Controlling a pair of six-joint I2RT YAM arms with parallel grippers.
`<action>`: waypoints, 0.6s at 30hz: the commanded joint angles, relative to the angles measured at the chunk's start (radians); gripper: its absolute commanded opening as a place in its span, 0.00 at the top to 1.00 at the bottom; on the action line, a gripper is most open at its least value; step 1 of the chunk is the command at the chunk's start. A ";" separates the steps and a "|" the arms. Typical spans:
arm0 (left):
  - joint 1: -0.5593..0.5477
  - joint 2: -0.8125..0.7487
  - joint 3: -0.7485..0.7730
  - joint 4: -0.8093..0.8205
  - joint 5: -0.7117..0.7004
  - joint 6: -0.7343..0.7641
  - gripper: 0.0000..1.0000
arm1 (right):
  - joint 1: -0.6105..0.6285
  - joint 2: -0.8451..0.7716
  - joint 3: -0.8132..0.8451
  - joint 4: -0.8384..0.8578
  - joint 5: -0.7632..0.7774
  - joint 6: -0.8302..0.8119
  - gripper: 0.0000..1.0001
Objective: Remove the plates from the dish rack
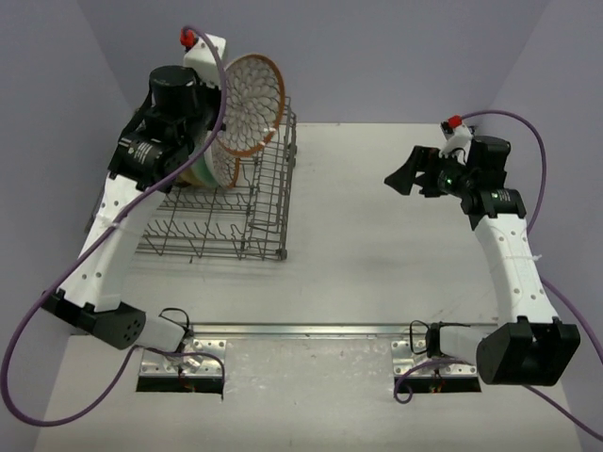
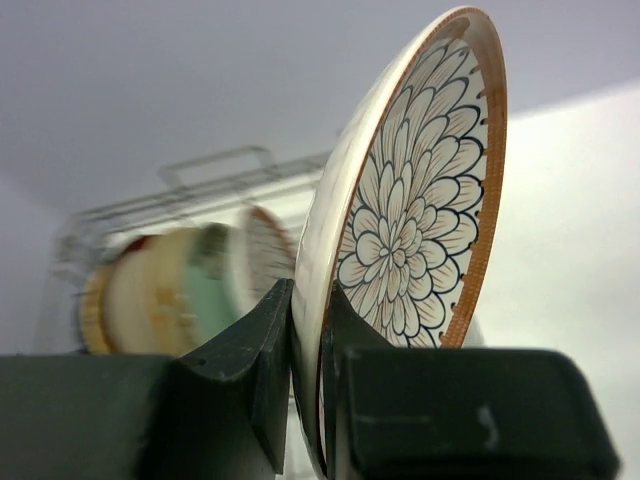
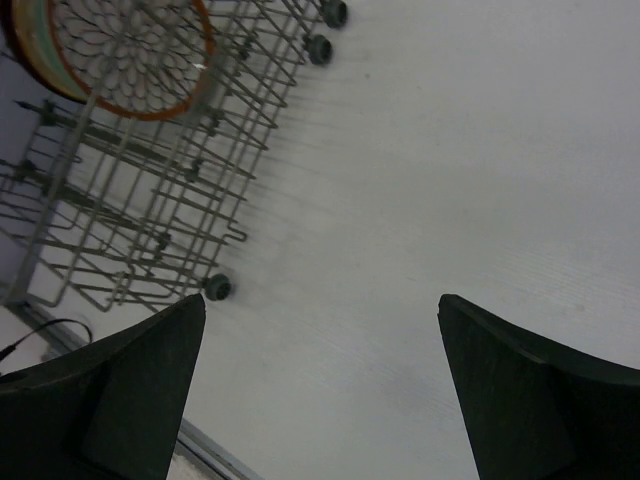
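Note:
My left gripper [image 2: 308, 330] is shut on the rim of the brown-rimmed white petal-pattern plate [image 2: 415, 200] and holds it upright above the back of the grey wire dish rack [image 1: 254, 221]. The same plate shows in the top view [image 1: 252, 102]. Several other plates [image 2: 170, 295], cream, mint green and tan, stand on edge in the rack behind it, partly hidden by the left arm [image 1: 203, 169]. My right gripper [image 1: 407, 174] is open and empty above the bare table, right of the rack.
The rack [image 3: 120, 200] stands on small round feet [image 3: 217, 287] at the table's left side. A metal strip [image 1: 311, 330] runs along the table's near edge between the arm bases. Purple walls close in the back and sides.

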 commanded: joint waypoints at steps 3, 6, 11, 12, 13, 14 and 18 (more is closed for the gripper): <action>-0.012 -0.113 -0.125 -0.066 0.718 -0.182 1.00 | 0.030 0.021 0.153 0.164 -0.217 0.257 0.01; -0.012 -0.108 -0.168 -0.086 0.844 -0.178 1.00 | 0.045 0.067 0.207 0.187 -0.250 0.298 0.01; -0.014 -0.068 -0.185 -0.092 0.953 -0.170 1.00 | 0.135 0.104 0.207 0.209 -0.263 0.270 0.05; -0.014 -0.057 -0.181 -0.093 0.966 -0.171 1.00 | 0.152 0.106 0.193 0.208 -0.256 0.255 0.05; -0.014 -0.047 -0.178 -0.094 0.975 -0.172 1.00 | 0.171 0.107 0.182 0.205 -0.249 0.239 0.06; -0.014 -0.039 -0.176 -0.096 0.981 -0.174 1.00 | 0.192 0.108 0.172 0.199 -0.244 0.224 0.07; -0.014 -0.006 -0.182 -0.103 1.011 -0.176 1.00 | 0.256 0.106 0.149 0.177 -0.231 0.136 0.08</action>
